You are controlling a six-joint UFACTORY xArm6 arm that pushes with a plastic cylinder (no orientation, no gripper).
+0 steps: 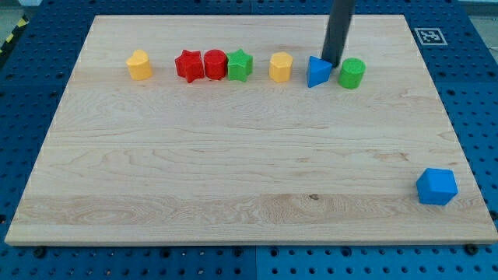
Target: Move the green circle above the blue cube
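The green circle stands near the view's top right, in a row of blocks. The blue cube sits alone at the view's bottom right, near the board's edge. My tip comes down from the view's top and rests between the blue triangle and the green circle, just left of the circle's top-left edge, close to or touching both.
The row continues toward the view's left: a yellow hexagon, a green star, a red circle, a red star and a yellow block. The wooden board lies on a blue perforated table.
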